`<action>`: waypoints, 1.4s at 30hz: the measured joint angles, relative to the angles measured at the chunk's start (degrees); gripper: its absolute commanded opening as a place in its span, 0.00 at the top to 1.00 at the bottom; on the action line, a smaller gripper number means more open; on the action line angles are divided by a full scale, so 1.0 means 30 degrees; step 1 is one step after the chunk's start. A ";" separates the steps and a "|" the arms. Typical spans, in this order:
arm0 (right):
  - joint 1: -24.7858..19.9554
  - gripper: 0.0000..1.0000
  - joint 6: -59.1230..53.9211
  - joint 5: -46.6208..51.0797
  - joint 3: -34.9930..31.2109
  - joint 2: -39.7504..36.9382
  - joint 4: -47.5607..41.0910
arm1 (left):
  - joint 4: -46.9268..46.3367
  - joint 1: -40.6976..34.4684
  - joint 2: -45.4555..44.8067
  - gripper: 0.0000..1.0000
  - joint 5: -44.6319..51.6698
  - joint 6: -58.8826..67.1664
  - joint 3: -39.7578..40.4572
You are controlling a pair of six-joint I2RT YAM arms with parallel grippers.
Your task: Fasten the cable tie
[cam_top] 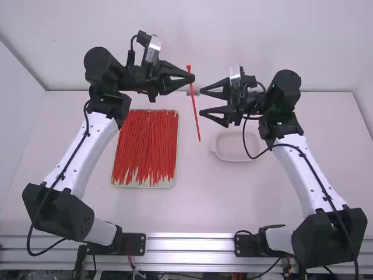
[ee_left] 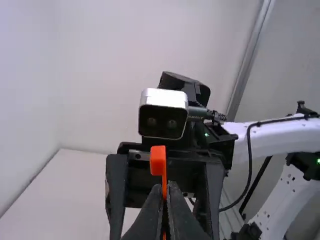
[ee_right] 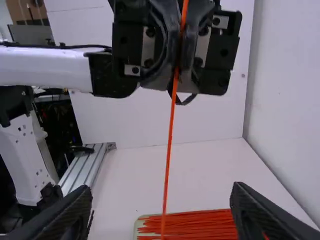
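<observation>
High over the table's middle, my left gripper [cam_top: 189, 85] is shut on a red cable tie [cam_top: 194, 108] near its head end, and the strap hangs down free. In the left wrist view the tie's square head [ee_left: 158, 159] sticks up from the left gripper's [ee_left: 164, 194] closed tips. My right gripper [cam_top: 201, 103] faces it from the right, open wide, level with the strap and a little apart from it. The right wrist view shows the strap [ee_right: 170, 145] hanging between the right gripper's spread fingers [ee_right: 60, 215], below the left gripper [ee_right: 176, 47].
A tray [cam_top: 173, 182] heaped with many red cable ties [cam_top: 145, 149] lies left of centre under the left arm. An empty white dish [cam_top: 236, 147] sits below the right gripper. The enclosure's white walls rise behind and at both sides.
</observation>
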 measured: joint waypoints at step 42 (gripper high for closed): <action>0.0976 1.00 0.0634 0.2237 0.0000 0.0000 0.0291 | 0.1107 -0.0882 0.0000 0.76 -0.2659 0.0590 0.0313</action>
